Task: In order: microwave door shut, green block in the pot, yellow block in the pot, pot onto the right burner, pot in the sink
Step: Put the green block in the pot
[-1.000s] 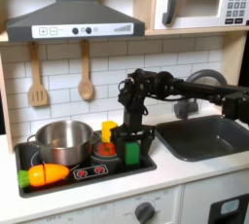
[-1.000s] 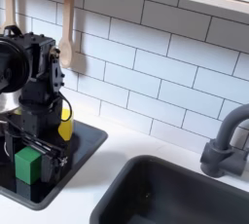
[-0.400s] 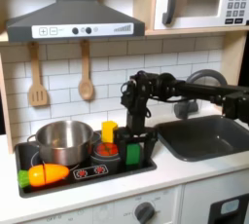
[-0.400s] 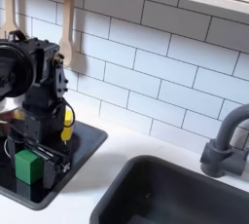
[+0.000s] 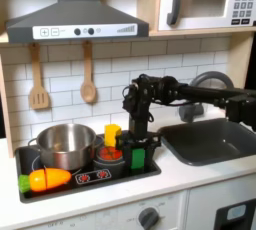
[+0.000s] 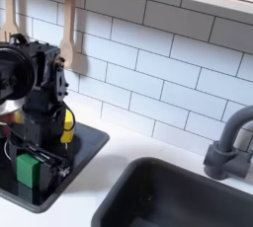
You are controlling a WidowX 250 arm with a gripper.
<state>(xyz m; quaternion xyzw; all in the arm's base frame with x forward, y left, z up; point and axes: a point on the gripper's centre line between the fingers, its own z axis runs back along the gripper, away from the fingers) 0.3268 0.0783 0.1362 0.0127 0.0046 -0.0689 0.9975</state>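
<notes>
The microwave door [image 5: 200,2] sits flush in its white frame at the first exterior view's top right. The silver pot [image 5: 64,144] stands on the left of the dark stove. The yellow block [image 5: 111,133] stands upright behind the red burner [image 5: 107,158], and shows again as the yellow block [image 6: 67,128] behind the arm. The green block [image 5: 136,159] stands at the stove's right end. My gripper [image 5: 137,150] is lowered over it, open, with a finger on either side. In the second exterior view the gripper [image 6: 28,160] straddles the green block [image 6: 27,173]. The sink [image 5: 215,140] lies right of the stove.
An orange toy carrot [image 5: 46,179] lies at the stove's front left. A dark faucet [image 5: 205,82] curves behind the sink, also seen as the faucet [image 6: 232,142]. Two wooden utensils [image 5: 88,74] hang on the tiled wall. The range hood [image 5: 75,19] overhangs the stove.
The gripper has stayed down over the green block, and its fingers still flank the block. The block, the pot and the yellow block have stayed put.
</notes>
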